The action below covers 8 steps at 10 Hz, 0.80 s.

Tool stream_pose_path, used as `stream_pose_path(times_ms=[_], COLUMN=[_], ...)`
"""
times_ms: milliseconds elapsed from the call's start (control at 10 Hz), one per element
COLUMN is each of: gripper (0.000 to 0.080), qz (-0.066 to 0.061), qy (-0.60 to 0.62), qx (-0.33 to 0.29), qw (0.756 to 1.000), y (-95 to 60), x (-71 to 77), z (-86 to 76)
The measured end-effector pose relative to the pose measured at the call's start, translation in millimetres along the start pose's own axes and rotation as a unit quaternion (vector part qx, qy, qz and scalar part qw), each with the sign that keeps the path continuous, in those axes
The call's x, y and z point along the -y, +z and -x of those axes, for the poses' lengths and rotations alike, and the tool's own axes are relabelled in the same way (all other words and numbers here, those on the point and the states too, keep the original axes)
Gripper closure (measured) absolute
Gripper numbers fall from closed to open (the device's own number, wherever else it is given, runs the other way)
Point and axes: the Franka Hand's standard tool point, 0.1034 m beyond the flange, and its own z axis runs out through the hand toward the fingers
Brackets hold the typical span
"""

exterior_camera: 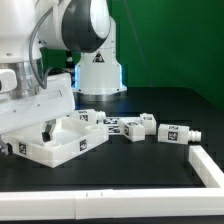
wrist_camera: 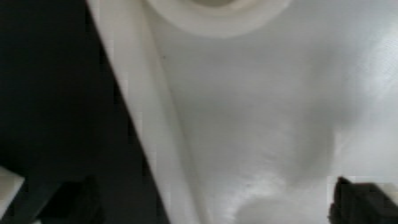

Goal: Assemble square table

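Note:
The square table's white slab lies at the exterior view's left, with black-and-white tags on its side walls. My gripper hangs right over it. In the wrist view the slab fills most of the picture, with a round corner socket at one end. My gripper is open: one dark fingertip is over the black table beside the slab's rim, the other over the slab. Several short white legs lie in a row to the exterior view's right of the slab, from one to another.
A long white bar runs along the front and turns up the exterior view's right side. The arm's white base stands behind the legs. The table top is black.

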Motion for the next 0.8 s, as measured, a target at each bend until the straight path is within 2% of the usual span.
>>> stream_pose_path(times_ms=[100,300,400,500,600,700,800], gripper=[0.0273,0.0599,0.0599,0.0747,0.0748,0.0748,0.0748], qz=[0.000,0.001,0.000,0.005,0.002,-0.002,-0.005], qy=[0.000,0.001,-0.002,0.001,0.013,0.064,0.101], qx=[0.000,0.000,0.001,-0.001,-0.001,0.004,0.017], qw=[1.000,1.000,1.000,1.000,1.000,0.998,0.995], y=[0.2,-0.7,-5.7,-14.1,-22.3,-29.2,-32.4], x=[0.0,-1.9,-9.7,-22.3,-31.7,-32.2,-22.2], z=[0.1,0.1,-1.6,-5.3,-6.7,-12.2,-23.0])
